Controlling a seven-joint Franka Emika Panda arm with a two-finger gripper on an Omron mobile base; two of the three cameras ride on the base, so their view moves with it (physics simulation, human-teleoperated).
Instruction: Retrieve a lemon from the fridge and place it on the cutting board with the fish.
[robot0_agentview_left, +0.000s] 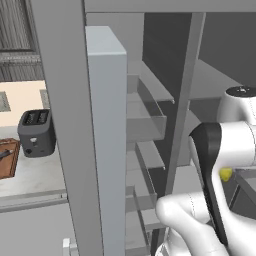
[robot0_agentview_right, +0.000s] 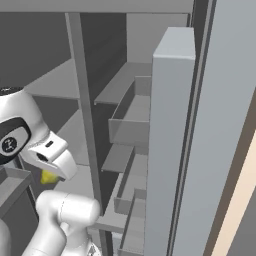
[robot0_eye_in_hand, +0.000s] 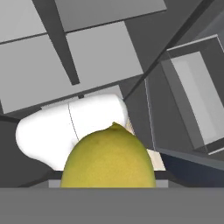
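Note:
The yellow lemon looms close at the bottom of the hand view and hides the fingertips. In the base views a small patch of the lemon peeks out beside my wrist, low inside the open grey fridge. My gripper appears shut on the lemon, with its fingers covered by the hand and the fruit. Far left on the counter lies the reddish-brown cutting board, cut off by the picture edge, with a dark sliver of the fish on it.
The open fridge door stands edge-on between me and the counter, with bins on its inner side. A dark grey toaster sits right of the board. The other door and grey shelves close in the right side.

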